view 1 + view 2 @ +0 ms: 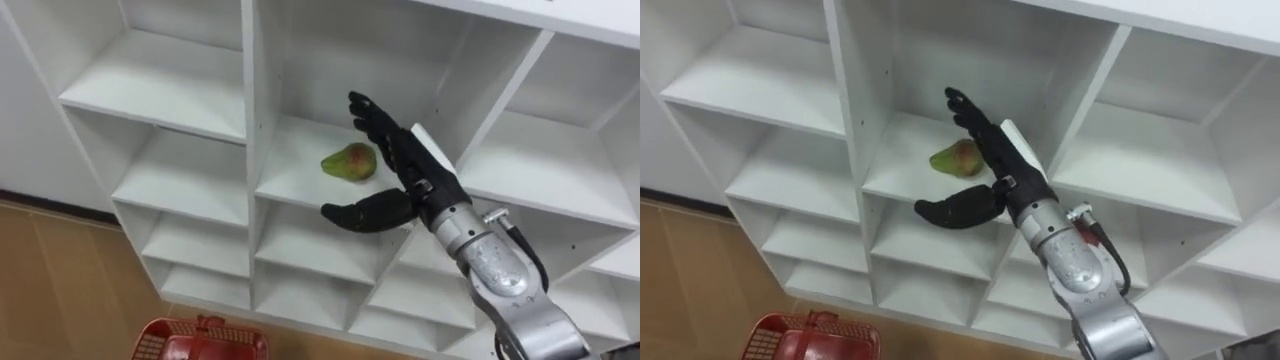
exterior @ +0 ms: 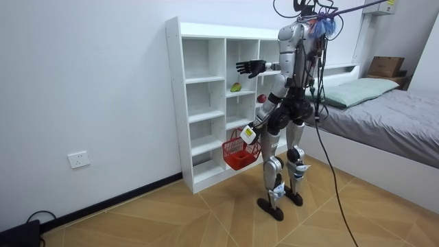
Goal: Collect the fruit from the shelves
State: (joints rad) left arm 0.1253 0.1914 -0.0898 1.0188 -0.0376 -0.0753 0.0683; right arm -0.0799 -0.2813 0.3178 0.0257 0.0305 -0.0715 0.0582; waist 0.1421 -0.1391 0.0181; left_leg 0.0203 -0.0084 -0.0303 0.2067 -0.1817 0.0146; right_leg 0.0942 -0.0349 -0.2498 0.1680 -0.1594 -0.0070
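A green pear with a red blush point(image 1: 349, 162) point(image 1: 957, 159) lies on a middle shelf of the white closet point(image 1: 249, 120). My right hand point(image 1: 412, 176) point(image 1: 1008, 172) is open at the mouth of that compartment, fingers stretched over the pear's right side and thumb below the shelf's front edge, not touching the fruit. In the room view my left hand point(image 2: 248, 134) hangs low at my side, holding the handle of a red basket point(image 2: 236, 156) above the floor. The basket's rim point(image 1: 200, 338) shows at the bottom left.
I stand close to the closet point(image 2: 206, 103), facing it. A red fruit point(image 2: 260, 99) sits on a shelf further to the room view's right. A bed point(image 2: 384, 116) stands behind me. The other compartments near the pear hold nothing but that red fruit.
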